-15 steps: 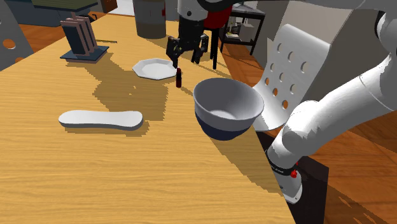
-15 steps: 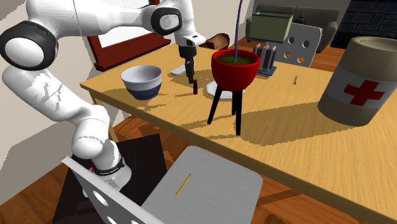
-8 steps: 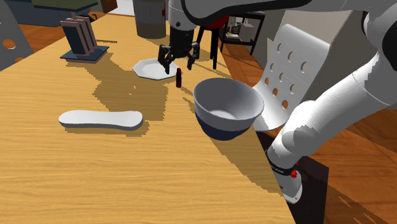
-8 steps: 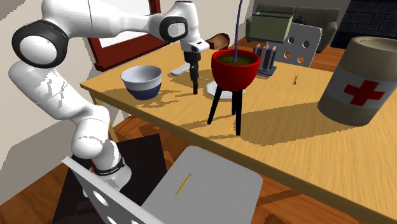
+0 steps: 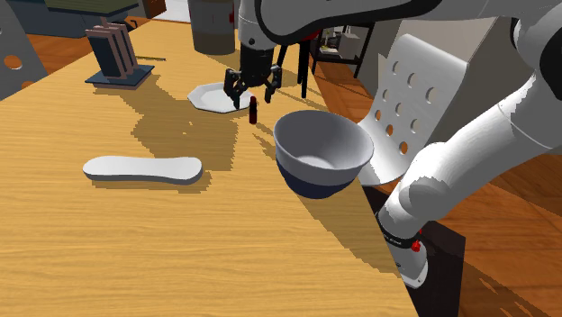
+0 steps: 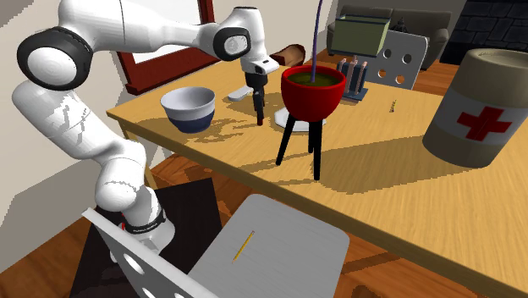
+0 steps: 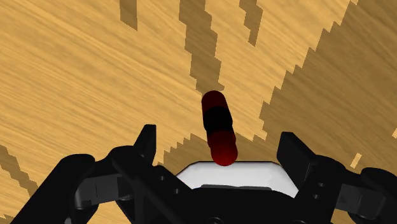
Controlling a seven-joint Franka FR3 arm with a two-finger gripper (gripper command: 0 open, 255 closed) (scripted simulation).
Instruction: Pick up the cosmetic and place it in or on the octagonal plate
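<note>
shoulder view. item: cosmetic (image 5: 255, 110), a small dark-red stick, upright on the wooden table (image 5: 108, 234). it stands just beside the near corner of the white octagonal plate (image 5: 210, 96), apart from it. the gripper (image 5: 251, 86) is directly above the cosmetic, jaws spread wide, clasping nothing. a white-and-navy bowl (image 5: 322, 153) is near, toward the stand. a flat white oblong (image 5: 142, 167) lies well apart.

second exterior view. the gripper (image 6: 257, 100) hangs between the bowl (image 6: 188, 107) and a red pot (image 6: 313, 89) on black legs. the octagonal plate (image 6: 300, 124) lies behind those legs as seen from here. the cosmetic is hard to separate from the dark fingers in this view; it is probably just beneath them.

wrist view. the cosmetic (image 7: 218, 127) is centred between the two fingertips (image 7: 147, 140), with a clear gap on each side. not held.

hazards, judged: the cosmetic is slim and tall. a fingertip brushing its top on the way down, or one pad meeting it before the other, could tip it and send it rolling — toward the plate's rim or the table edge by the bowl. a shallow grip near the cap may let it swing.

room: the plate is close, so the carry is short. there is open table on the side away from the bowl. the pot legs and the bowl wall bound the path — lift clear first.
</note>
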